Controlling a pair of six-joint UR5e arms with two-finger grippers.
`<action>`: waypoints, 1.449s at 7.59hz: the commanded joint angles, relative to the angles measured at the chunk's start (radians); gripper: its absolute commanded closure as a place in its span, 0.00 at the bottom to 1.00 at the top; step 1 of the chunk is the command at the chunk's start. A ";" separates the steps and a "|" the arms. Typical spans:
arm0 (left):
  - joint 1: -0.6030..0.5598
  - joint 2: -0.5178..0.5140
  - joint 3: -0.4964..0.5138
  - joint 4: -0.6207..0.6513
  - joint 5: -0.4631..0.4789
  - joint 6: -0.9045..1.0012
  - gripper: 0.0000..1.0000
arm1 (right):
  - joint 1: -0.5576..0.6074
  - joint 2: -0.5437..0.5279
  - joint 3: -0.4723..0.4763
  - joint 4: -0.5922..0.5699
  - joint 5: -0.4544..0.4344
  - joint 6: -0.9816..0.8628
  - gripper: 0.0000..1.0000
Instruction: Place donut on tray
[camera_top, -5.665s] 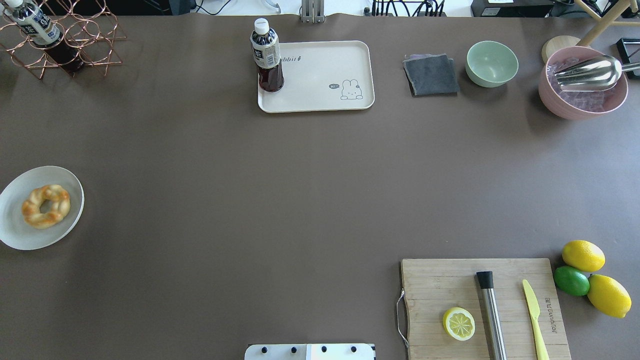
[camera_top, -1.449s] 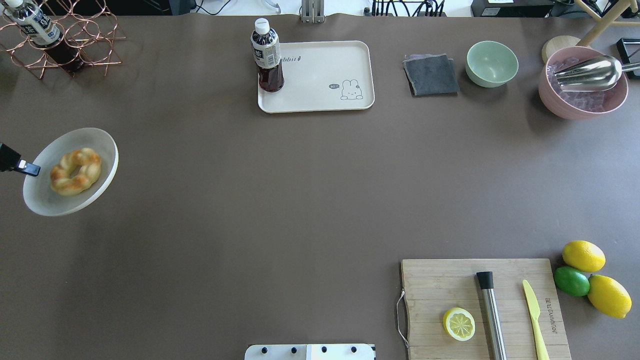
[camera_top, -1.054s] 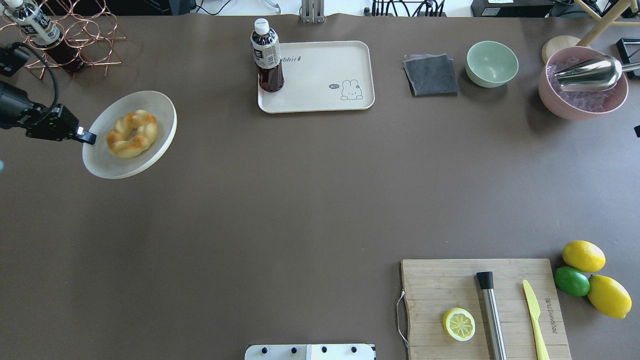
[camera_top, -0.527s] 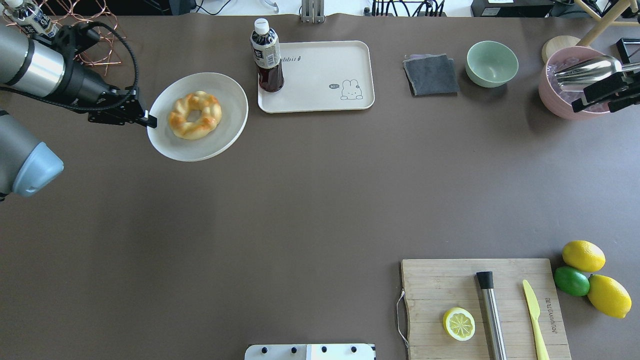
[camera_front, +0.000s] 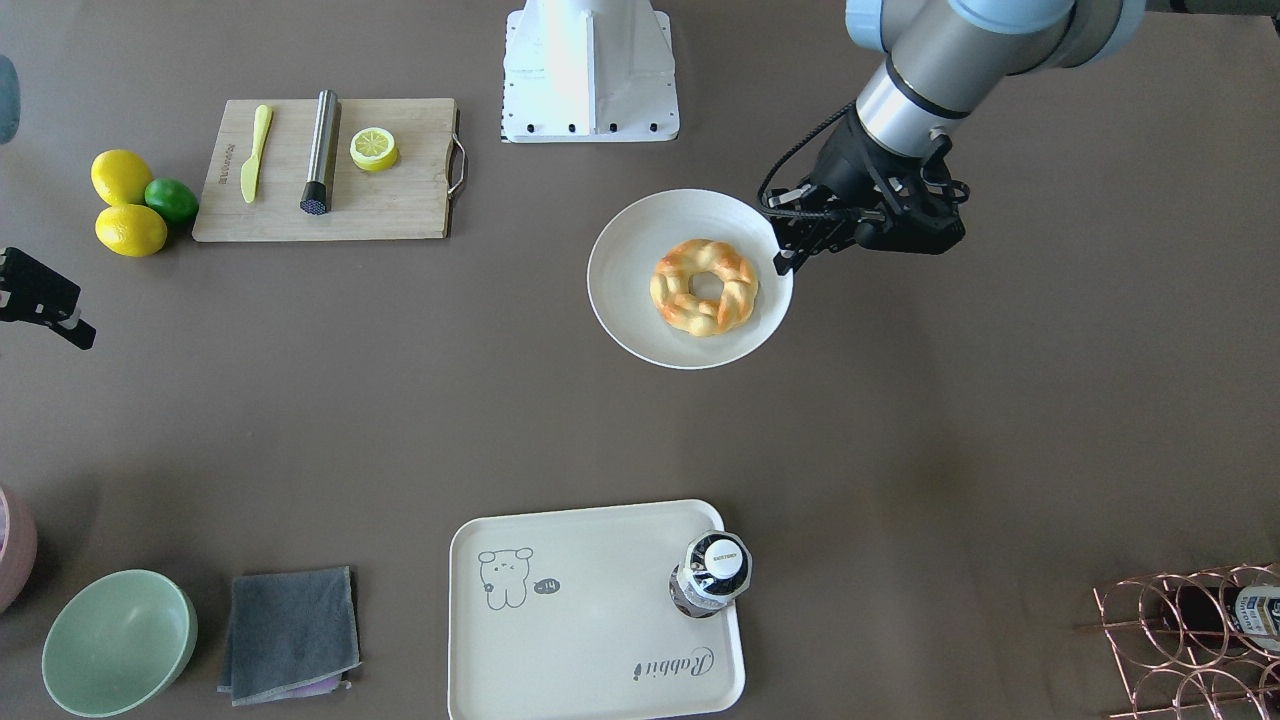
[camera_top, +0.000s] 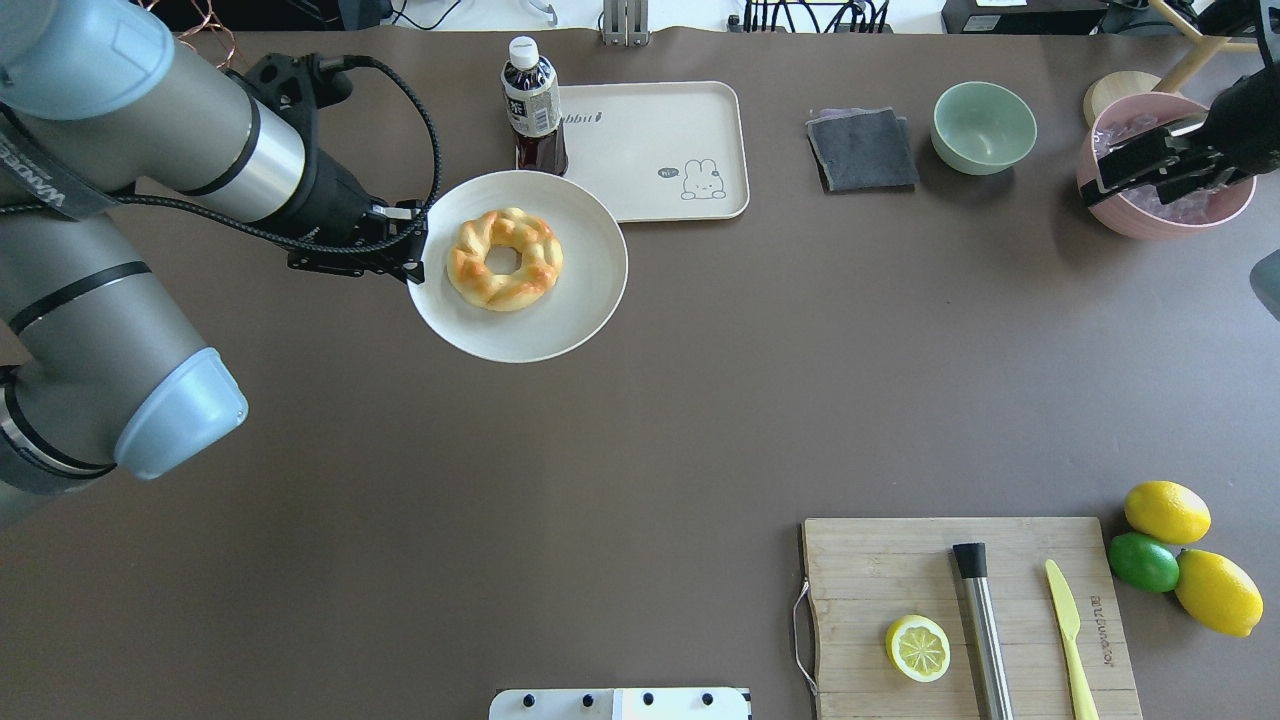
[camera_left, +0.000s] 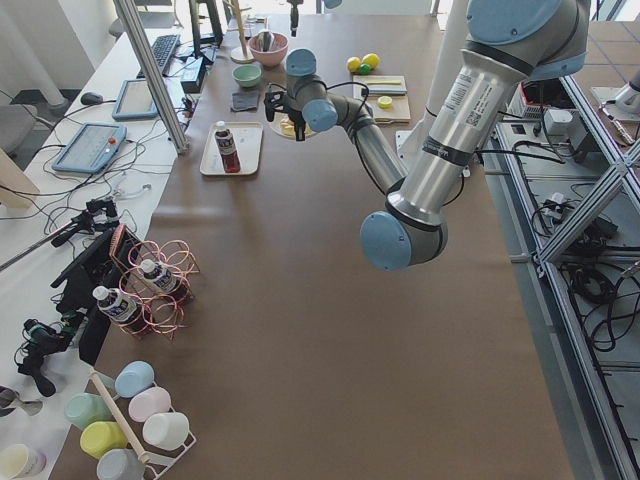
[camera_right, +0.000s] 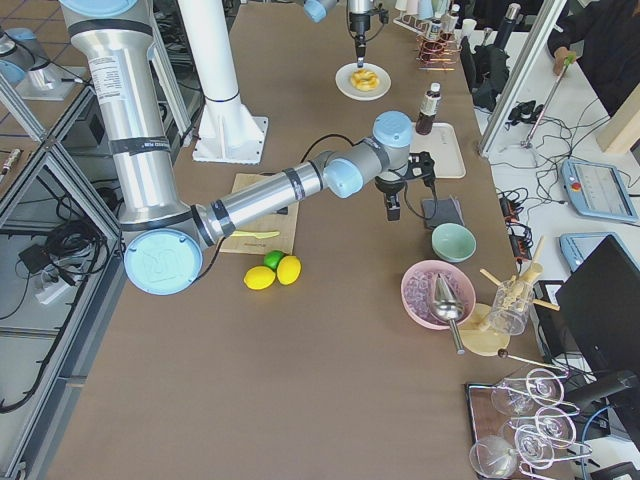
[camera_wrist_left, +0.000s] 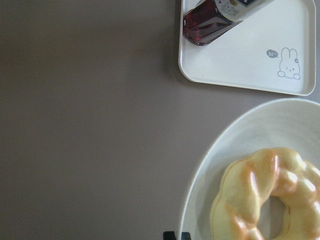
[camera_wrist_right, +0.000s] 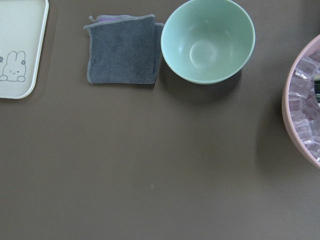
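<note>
Progress first: the donut (camera_top: 504, 259) is not on the tray (camera_top: 650, 150) yet. It lies flat in the middle of the plate (camera_top: 590, 295), and your left gripper (camera_top: 413, 270) has that plate pinched by its rim, jaws narrow on the edge. The overhead view puts the plate's far edge over the tray's near corner, while the front view shows the two well apart. From that you can take it that the plate is held up off the table and short of the tray.

What is left, as far as you can judge, is all of the placing. You have to bring the plate over the tray and get the donut off it onto the bare cream part. Mind the bottle (camera_top: 533, 110), which stands upright in the tray's corner nearest the plate.

Your right gripper (camera_top: 1150, 165) hangs over the pink bowl (camera_top: 1160, 225), well away from all this; it is wide open.

The donut itself is a braided ring, pale yellow with glossy orange-brown patches, and its centre hole shows the plate beneath.
</note>
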 joint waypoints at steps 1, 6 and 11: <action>0.106 -0.074 -0.011 0.083 0.118 -0.006 1.00 | -0.139 0.107 0.065 -0.002 -0.065 0.262 0.00; 0.161 -0.089 0.027 -0.006 0.103 -0.036 1.00 | -0.389 0.316 0.083 0.024 -0.179 0.518 0.00; 0.154 -0.120 0.041 -0.088 0.060 -0.239 1.00 | -0.443 0.318 0.089 0.024 -0.193 0.581 0.00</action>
